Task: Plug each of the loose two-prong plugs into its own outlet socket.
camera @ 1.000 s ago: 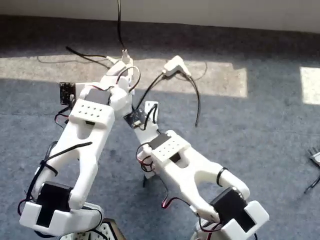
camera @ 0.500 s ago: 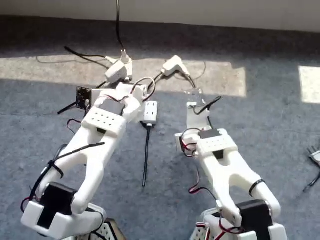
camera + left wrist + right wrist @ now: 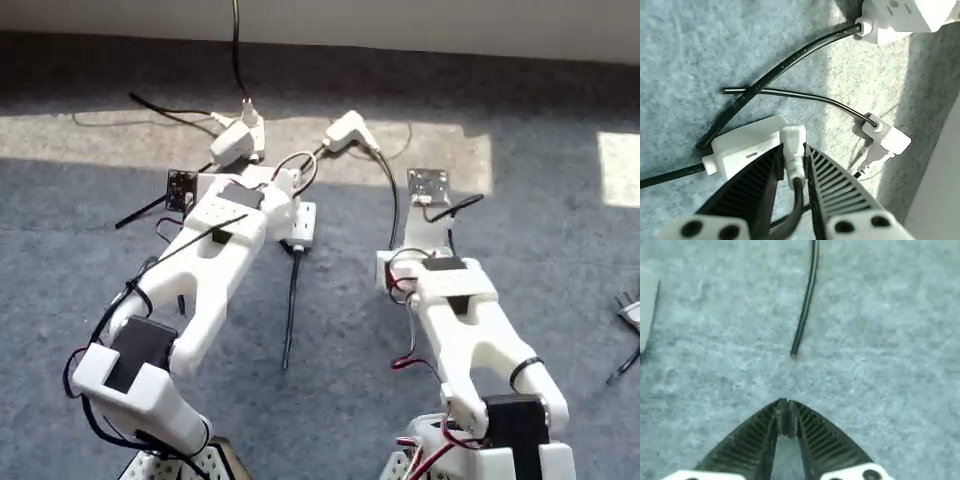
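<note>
A: What shifted?
B: The right arm [image 3: 470, 330] swung out to its side, jaws clenched empty over the carpet [image 3: 880, 315]. The left jaws gripped a white two-prong plug [image 3: 792, 145], lengthwise between them.
A: And the socket [image 3: 745, 147]?
B: Touching the plug's tip, just ahead; a second plug [image 3: 887, 140] lay beyond.

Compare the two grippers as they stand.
The left gripper is shut on a white plug; the right gripper is shut on nothing. The left gripper sits beside an outlet block; the right gripper hangs over bare carpet near a cable end. Both have black ribbed fingers.
</note>
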Tool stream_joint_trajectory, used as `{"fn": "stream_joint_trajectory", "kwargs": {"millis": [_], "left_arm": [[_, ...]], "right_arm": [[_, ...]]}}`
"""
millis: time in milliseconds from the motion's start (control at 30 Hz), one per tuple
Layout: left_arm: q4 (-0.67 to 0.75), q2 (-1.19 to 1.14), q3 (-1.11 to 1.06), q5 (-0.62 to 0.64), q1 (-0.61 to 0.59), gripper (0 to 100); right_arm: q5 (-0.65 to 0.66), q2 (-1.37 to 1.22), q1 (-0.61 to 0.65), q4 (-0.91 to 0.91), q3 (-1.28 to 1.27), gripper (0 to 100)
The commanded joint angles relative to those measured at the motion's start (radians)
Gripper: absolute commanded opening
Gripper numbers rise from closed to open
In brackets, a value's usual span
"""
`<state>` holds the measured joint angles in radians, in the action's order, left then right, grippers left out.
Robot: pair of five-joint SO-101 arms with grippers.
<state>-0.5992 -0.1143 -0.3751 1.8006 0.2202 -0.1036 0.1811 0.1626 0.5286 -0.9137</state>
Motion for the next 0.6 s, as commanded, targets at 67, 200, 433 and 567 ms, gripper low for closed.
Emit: {"fn": "stream_joint_trajectory", "kwargs": {"millis": [67,200,433,567], "left_arm": [[-0.054,0.067,0.038,0.005,0.056,1],[-0.057,0.084,0.031,0.005,0.065,1],[-0.057,0.094,0.035,0.005,0.064,1],[-0.052,0.094,0.041,-0.003,0.081,1]], "right_arm": [[-0.021,-0.197,-0.045,0.061,0.208,0.8],[-0.023,-0.302,-0.050,0.189,0.366,0.8],[-0.055,-0.323,-0.062,0.208,0.397,0.8],[-0.057,-0.325,-0.062,0.208,0.397,0.8]]}}
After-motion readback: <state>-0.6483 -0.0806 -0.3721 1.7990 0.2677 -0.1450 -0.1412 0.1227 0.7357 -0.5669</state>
